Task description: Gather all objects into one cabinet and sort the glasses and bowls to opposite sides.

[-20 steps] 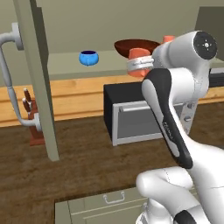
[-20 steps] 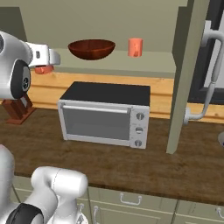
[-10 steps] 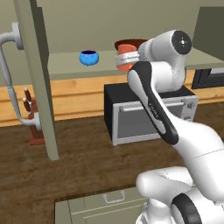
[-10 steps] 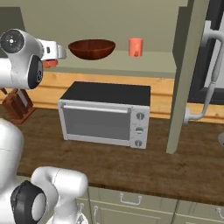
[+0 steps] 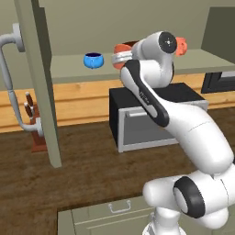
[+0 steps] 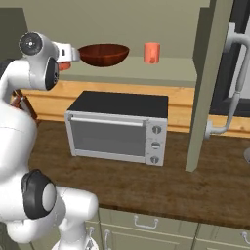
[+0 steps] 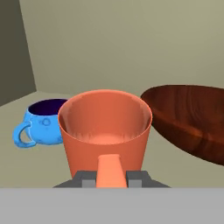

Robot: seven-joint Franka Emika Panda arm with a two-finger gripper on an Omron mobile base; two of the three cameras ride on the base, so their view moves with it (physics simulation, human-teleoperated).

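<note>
Your jaws grip the orange mug by its handle; watch it clipping the brown bowl or blue mug alongside.

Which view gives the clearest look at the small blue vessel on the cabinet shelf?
The hand view: the blue vessel sits close, left of the held orange mug, showing its dark inside and a side handle. In the left base view it is a small blue shape on the shelf, no handle discernible.
</note>
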